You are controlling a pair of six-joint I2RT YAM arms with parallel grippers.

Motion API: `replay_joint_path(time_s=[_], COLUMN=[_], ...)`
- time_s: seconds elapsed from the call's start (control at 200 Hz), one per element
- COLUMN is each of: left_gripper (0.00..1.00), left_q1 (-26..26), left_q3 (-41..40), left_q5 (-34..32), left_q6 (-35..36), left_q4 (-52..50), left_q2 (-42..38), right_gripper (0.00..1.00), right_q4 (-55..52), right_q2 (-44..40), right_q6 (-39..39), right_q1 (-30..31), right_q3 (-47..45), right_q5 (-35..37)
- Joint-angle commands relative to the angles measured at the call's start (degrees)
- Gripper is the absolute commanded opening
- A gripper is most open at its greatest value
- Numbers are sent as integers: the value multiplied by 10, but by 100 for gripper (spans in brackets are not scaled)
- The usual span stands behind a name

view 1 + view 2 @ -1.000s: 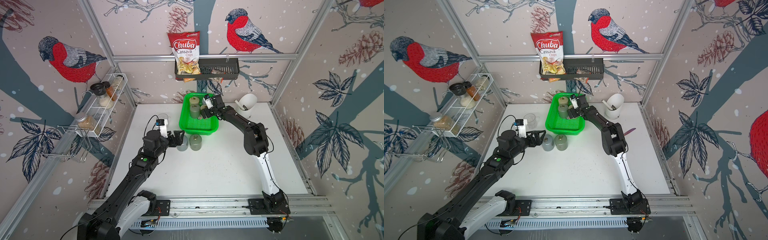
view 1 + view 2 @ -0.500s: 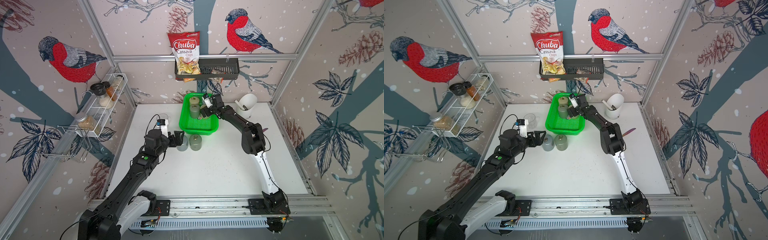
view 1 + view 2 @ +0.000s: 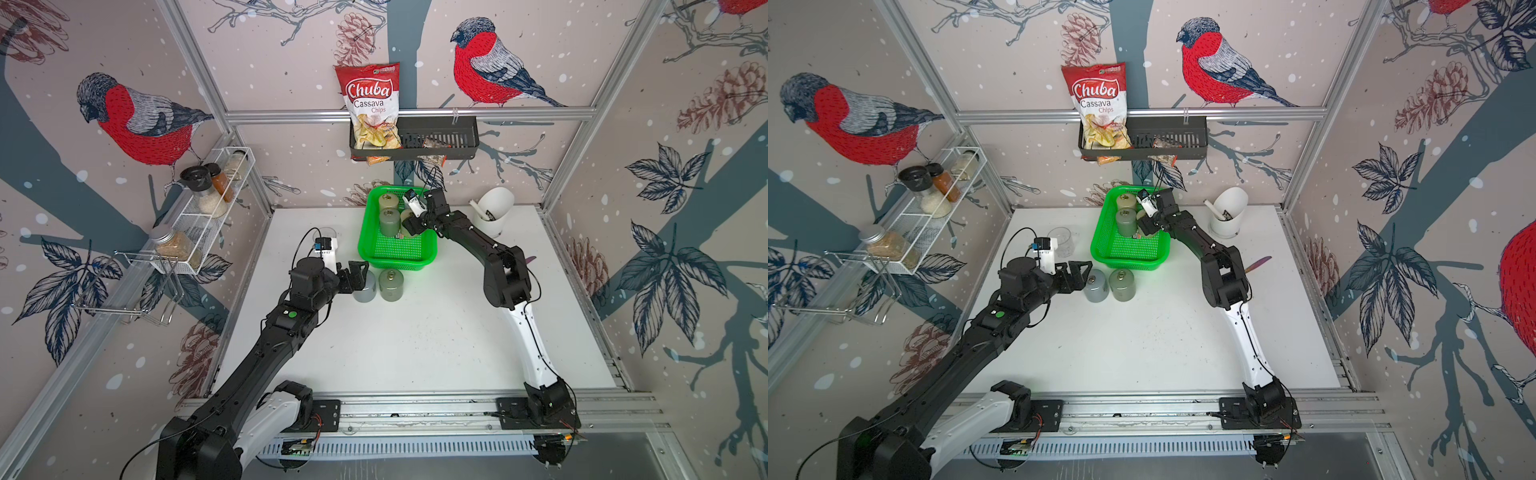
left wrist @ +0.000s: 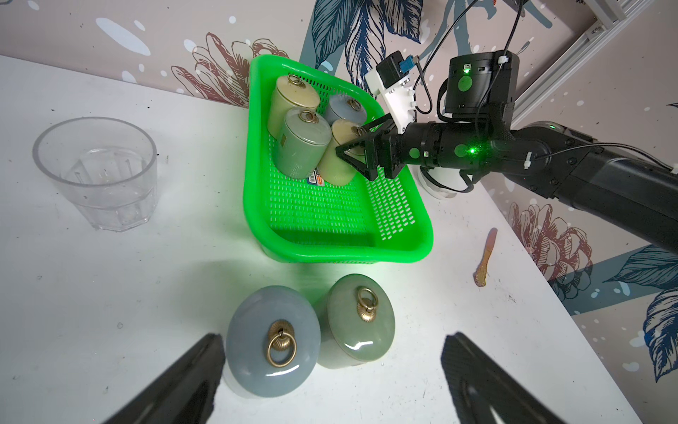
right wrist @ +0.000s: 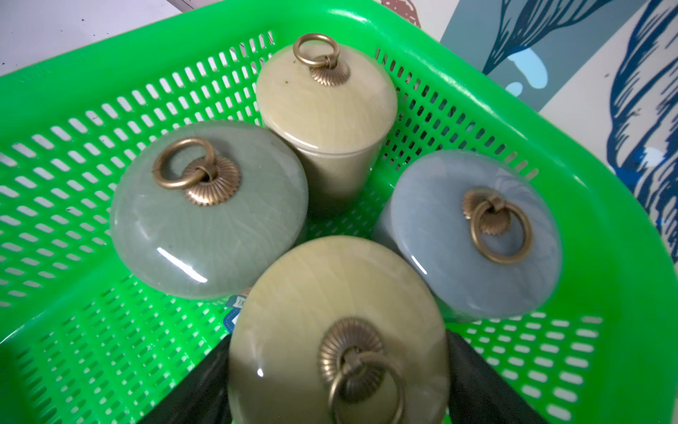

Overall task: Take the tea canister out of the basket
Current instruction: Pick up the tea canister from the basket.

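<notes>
Beige cylindrical tea canister (image 5: 337, 330) in green plastic mesh basket (image 5: 587, 205).
Your right gripper (image 4: 350, 141) straddles it, grip unconfirmed; left gripper (image 4: 333, 337) spread wide, empty.

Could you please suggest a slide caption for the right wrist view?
The right gripper has its fingers either side of the nearest beige canister, one of four in the green basket.

Bright even light, soft shadows, bowed edges

White table (image 3: 415, 340), green basket (image 3: 397, 266) near back wall, grey-blue canister (image 3: 365, 289) and green canister (image 3: 391, 286) side by side before it, clear glass (image 4: 97, 172), white cup (image 3: 494, 214), small brown spatula (image 4: 486, 257)
</notes>
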Motion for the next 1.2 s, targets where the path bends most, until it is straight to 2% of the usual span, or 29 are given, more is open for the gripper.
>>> replay_joint_path(time_s=[0.0, 0.285, 0.71, 0.861, 1.021, 1.196], left_gripper=[97, 97, 97, 97, 97, 97], left_q1=[-1, 0, 0, -1, 0, 0], left_q3=[1, -3, -16, -17, -17, -17], left_q5=[-7, -11, -3, -2, -2, -3], left_q6=[5, 4, -4, -2, -1, -1], left_q4=[3, -4, 0, -2, -4, -7], left_q2=[-6, -26, -46, -49, -53, -57], right_gripper=[80, 71, 71, 77, 89, 97], right_q4=[-39, -29, 40, 63, 57, 39], right_q2=[-5, -47, -165, -189, -179, -158], right_q6=[-9, -9, 15, 27, 46, 55], right_q1=[3, 14, 61, 84, 85, 85], right_q3=[-11, -59, -252, -293, -286, -258], right_q5=[-8, 4, 10, 18, 21, 23])
